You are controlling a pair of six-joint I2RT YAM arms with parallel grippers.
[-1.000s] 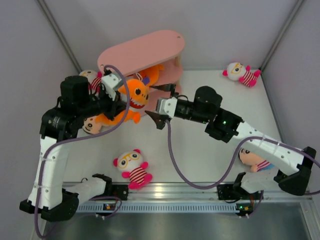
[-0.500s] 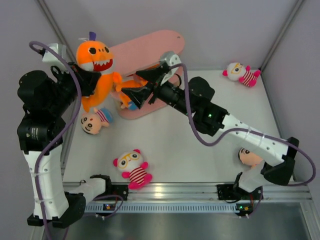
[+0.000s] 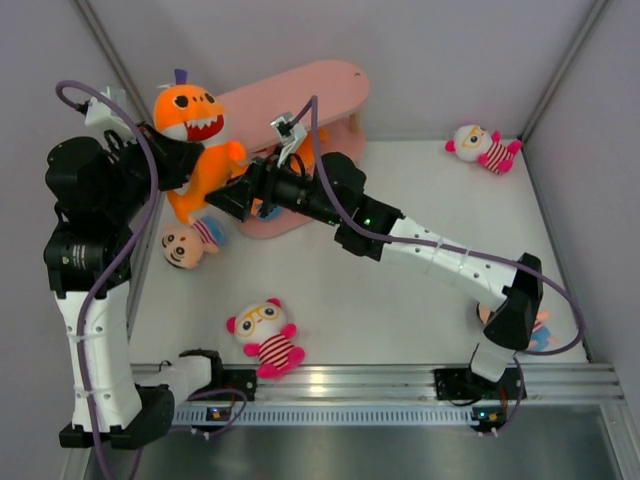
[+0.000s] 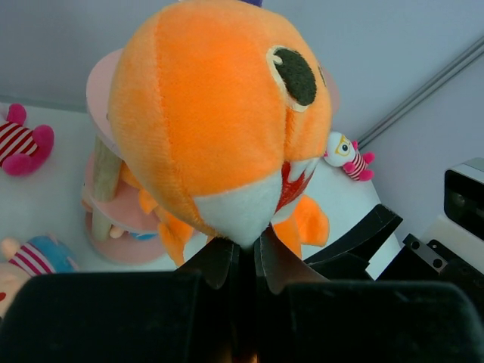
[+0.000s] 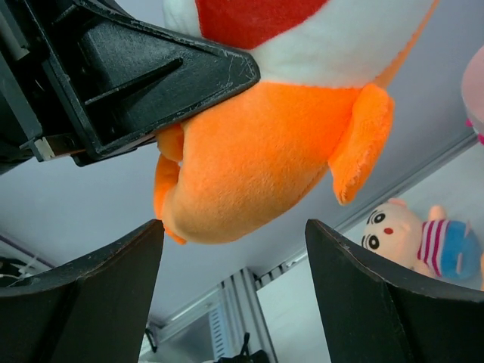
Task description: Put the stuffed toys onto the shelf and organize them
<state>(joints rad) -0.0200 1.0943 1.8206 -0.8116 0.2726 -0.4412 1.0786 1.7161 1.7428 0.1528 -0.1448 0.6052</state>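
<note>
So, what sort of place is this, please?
Probably a robotics test cell: two robot arms bolted to a metal rail, plain grey walls enclosing a white table, with plush toys and a pink shelf as props.

The left gripper has hoisted the orange shark even higher, beside the left end of the pink shelf; the right gripper has swung over from mid-table and now sits, jaws apart, just under the shark's body
</note>
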